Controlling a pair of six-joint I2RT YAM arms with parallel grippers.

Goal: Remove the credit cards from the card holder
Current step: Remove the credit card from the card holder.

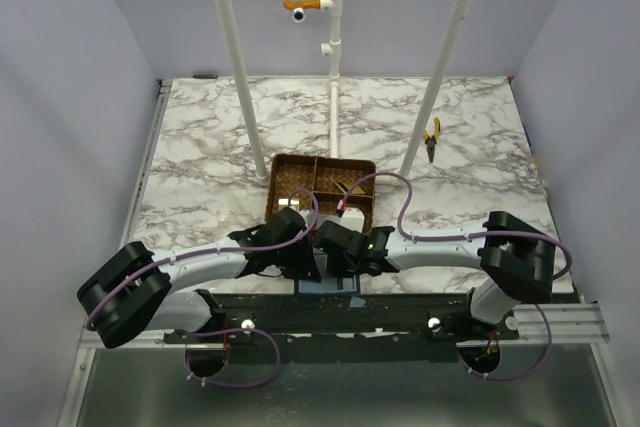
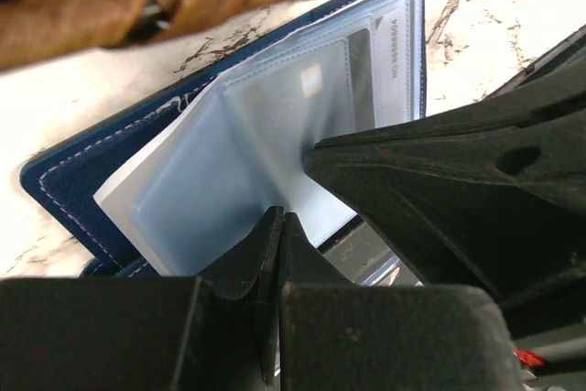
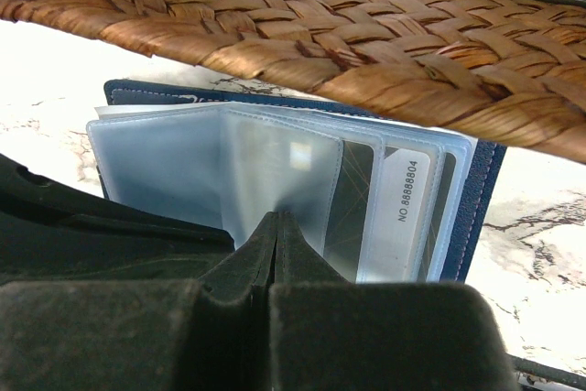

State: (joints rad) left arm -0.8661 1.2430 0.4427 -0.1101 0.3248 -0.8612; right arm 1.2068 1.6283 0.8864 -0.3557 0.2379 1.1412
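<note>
The navy card holder [image 1: 322, 288] lies open on the marble table, just in front of the wicker tray. Its clear sleeve pages are fanned out in the left wrist view [image 2: 229, 162] and the right wrist view [image 3: 165, 171]. Credit cards sit in the sleeves: a dark one [image 3: 352, 208] and a pale one printed "NO.8888804" [image 3: 403, 199], also seen edge-on [image 2: 389, 52]. My left gripper [image 2: 279, 217] is shut at the near edge of the sleeves. My right gripper [image 3: 276, 217] is shut, pinching a clear sleeve page. Both grippers meet over the holder [image 1: 325, 262].
The brown wicker divided tray [image 1: 275, 187] stands right behind the holder and fills the top of both wrist views [image 3: 366, 34]. It holds small items. Yellow-handled pliers [image 1: 431, 137] lie at the back right. White poles [image 1: 240, 67] rise behind the tray.
</note>
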